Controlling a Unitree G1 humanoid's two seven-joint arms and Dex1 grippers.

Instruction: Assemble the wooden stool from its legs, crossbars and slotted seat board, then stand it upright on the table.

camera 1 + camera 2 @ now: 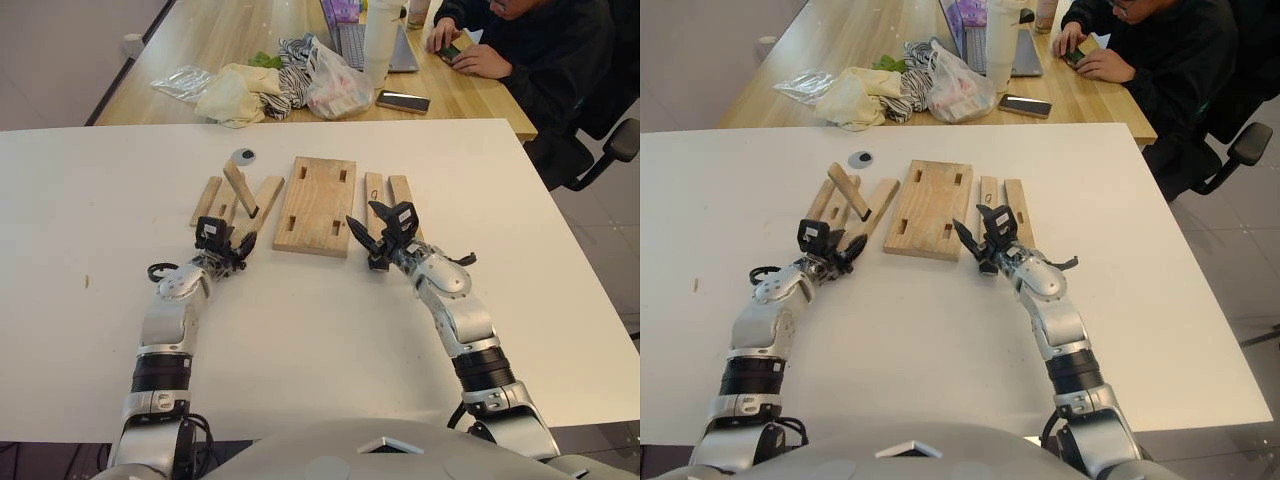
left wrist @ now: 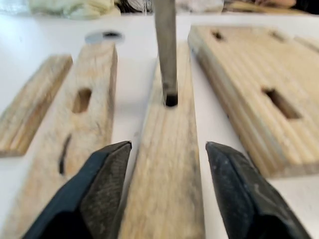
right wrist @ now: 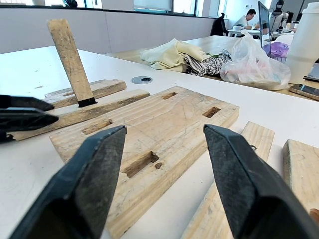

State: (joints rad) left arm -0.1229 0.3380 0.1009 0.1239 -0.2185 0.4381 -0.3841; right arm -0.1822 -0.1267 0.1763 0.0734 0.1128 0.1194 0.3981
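Stool parts lie flat on the white table [image 1: 90, 220], with the slotted seat board [image 1: 317, 205] in the middle. A crossbar [image 1: 240, 188] stands tilted in the leg [image 1: 265, 200] just left of it, and that leg's near end sits between the left gripper's [image 1: 234, 246] spread fingers. The right gripper [image 1: 370, 238], fingers apart, hangs at the board's near right corner.

Seat board [image 1: 316, 204] centre of table [image 1: 300, 340]; leg pieces [image 1: 207, 200] left, crossbar [image 1: 240, 188] tilted atop; two slats [image 1: 373, 188] right.

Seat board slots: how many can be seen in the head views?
4. The seat board has one near each corner: far-left slot, far-right slot, near-left slot, near-right slot. None appears hidden.
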